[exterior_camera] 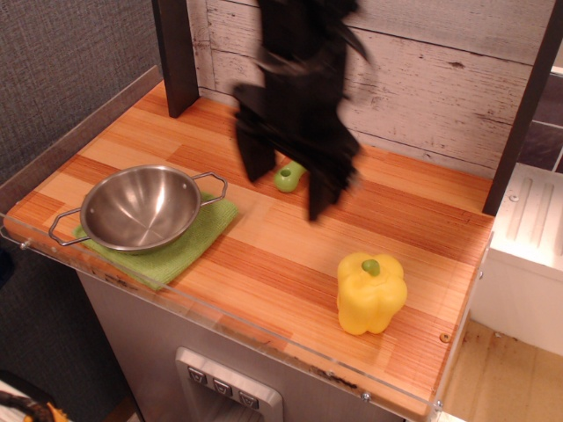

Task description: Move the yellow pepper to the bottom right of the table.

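Observation:
The yellow pepper (370, 294) stands upright on the striped wooden table (281, 251), near its front right corner, green stem nub up. My gripper (288, 189) is open and empty, raised above the middle of the table, well to the upper left of the pepper. It is blurred by motion. Its two black fingers (256, 156) hang apart.
A steel bowl (141, 207) sits on a green cloth (189, 240) at the front left. A green-handled spatula (288, 177) lies at the back, partly hidden behind my gripper. A dark post (175, 54) stands at the back left. A clear plastic rim (264, 338) lines the front edge.

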`<control>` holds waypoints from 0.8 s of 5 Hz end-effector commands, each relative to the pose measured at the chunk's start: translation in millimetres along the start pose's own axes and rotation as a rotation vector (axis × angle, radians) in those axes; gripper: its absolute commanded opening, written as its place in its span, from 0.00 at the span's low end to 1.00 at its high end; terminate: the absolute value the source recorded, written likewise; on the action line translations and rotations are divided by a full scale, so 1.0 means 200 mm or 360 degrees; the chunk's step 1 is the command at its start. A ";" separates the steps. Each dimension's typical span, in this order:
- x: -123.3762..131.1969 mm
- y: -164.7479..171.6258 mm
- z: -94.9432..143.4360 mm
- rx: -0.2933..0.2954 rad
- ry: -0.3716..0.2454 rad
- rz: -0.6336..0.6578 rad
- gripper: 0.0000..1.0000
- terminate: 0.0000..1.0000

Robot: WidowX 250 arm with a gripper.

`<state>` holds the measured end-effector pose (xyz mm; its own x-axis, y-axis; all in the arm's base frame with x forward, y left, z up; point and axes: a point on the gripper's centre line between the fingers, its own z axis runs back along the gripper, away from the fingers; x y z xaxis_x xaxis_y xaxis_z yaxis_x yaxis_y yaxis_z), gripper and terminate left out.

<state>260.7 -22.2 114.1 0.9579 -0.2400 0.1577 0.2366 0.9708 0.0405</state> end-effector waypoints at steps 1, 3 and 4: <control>-0.06 0.31 0.01 0.0003 0.0046 0.0249 1.00 0.00; -0.06 0.36 -0.04 -0.0081 0.0119 0.0183 1.00 0.00; -0.06 0.36 -0.04 -0.0081 0.0119 0.0183 1.00 0.00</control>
<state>279.5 41.3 93.7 0.9905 -0.1294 0.0460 0.1310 0.9908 -0.0326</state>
